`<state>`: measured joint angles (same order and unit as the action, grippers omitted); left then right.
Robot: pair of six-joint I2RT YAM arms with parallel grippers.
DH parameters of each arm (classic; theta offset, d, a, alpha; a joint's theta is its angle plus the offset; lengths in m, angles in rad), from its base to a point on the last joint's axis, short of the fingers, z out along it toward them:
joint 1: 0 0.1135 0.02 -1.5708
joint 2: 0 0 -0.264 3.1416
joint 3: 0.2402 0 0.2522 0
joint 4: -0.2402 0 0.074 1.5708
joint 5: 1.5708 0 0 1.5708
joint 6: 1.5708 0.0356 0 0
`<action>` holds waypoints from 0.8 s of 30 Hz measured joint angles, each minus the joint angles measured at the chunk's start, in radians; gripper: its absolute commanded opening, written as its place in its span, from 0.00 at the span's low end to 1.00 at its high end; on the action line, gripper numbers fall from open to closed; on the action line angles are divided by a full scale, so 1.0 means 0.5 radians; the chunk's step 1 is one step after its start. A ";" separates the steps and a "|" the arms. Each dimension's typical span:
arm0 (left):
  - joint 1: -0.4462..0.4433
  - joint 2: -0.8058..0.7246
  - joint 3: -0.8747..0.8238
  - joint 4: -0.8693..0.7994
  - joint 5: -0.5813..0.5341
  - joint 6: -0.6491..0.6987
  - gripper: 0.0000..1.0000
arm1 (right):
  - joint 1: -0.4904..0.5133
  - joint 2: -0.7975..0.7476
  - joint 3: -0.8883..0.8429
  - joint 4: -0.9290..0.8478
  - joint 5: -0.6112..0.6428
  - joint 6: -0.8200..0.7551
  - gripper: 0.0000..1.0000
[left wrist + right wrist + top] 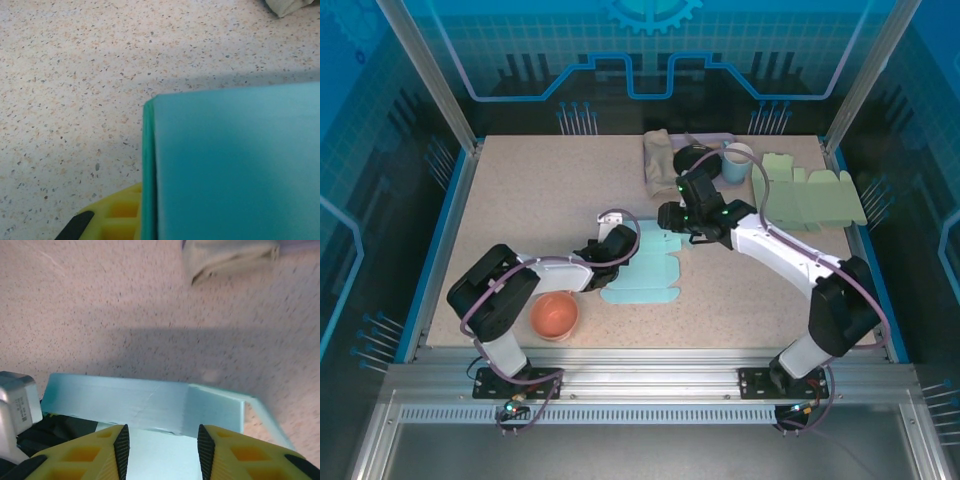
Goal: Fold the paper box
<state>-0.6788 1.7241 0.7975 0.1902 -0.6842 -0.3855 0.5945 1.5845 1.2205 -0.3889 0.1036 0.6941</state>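
The light teal paper box (pixel 650 270) lies partly folded on the table between the two arms, with its walls raised along the far and left sides. My left gripper (pixel 610 244) is at the box's left edge and shut on the upright wall. In the left wrist view that wall (pixel 235 165) hides all but one yellow finger (pixel 117 215). My right gripper (pixel 673 218) hangs over the box's far edge. Its jaws (pixel 161 440) stand open above the box floor (pixel 160 455), facing the raised back wall (pixel 140 407) and a corner flap (pixel 215 412).
A pink bowl (pixel 554 315) sits near the left arm's base. A flat green box blank (pixel 810 195) lies at the right. A pale blue cup (pixel 738 160) and a beige cloth (pixel 658 155) are at the back. A bare speckled table (pixel 540 200) lies to the left.
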 measured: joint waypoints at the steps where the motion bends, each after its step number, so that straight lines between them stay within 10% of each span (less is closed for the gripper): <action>1: -0.005 0.000 -0.004 0.008 0.000 0.003 0.04 | 0.001 0.021 0.000 0.001 -0.020 0.038 0.43; 24: -0.045 0.022 -0.012 0.082 0.000 0.010 0.04 | -0.027 0.133 -0.112 0.052 -0.085 0.252 0.46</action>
<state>-0.7013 1.7351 0.7914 0.2310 -0.6842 -0.3805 0.5812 1.6508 1.1645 -0.3630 0.0612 0.8200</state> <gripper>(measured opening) 0.094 0.456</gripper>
